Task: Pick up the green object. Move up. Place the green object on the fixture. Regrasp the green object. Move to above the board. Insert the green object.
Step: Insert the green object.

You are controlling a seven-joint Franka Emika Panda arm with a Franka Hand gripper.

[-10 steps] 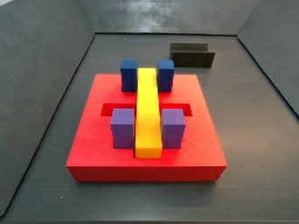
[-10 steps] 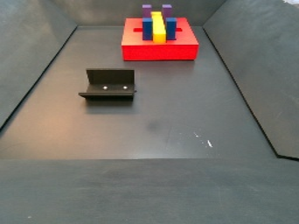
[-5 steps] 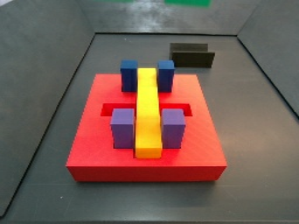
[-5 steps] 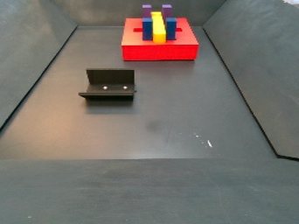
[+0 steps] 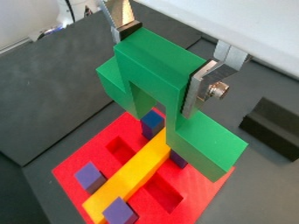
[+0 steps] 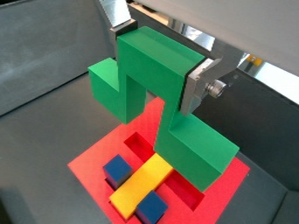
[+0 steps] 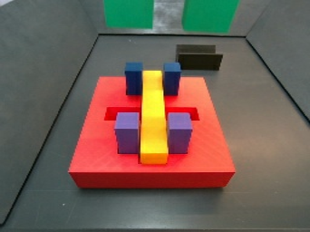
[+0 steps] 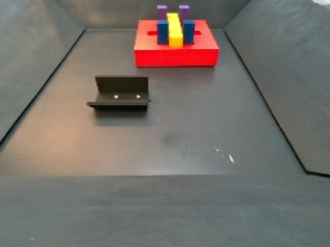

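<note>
My gripper (image 5: 163, 54) is shut on the raised middle cube of the green object (image 5: 152, 74), one silver finger (image 5: 208, 80) on each side; both wrist views show this grip (image 6: 163, 57). The green object (image 6: 158, 79) hangs high above the red board (image 5: 79, 157), legs pointing down. In a side view only its two green legs (image 7: 127, 13) show at the top edge, above the far end of the board (image 7: 151, 168); the gripper itself is out of frame there. The black fixture (image 7: 198, 57) stands bare behind the board, and it also shows in a side view (image 8: 120, 95).
The board carries a long yellow bar (image 7: 152, 113), two blue blocks (image 7: 133, 77) at the far end and two purple blocks (image 7: 127, 134) at the near end, with recessed slots beside the bar. Dark walls enclose the grey floor (image 8: 168, 145).
The green object has come down into a side view's top edge: absent 1.0 s ago, a thin strip 0.5 s ago, two clear legs now. Board and fixture have not moved.
</note>
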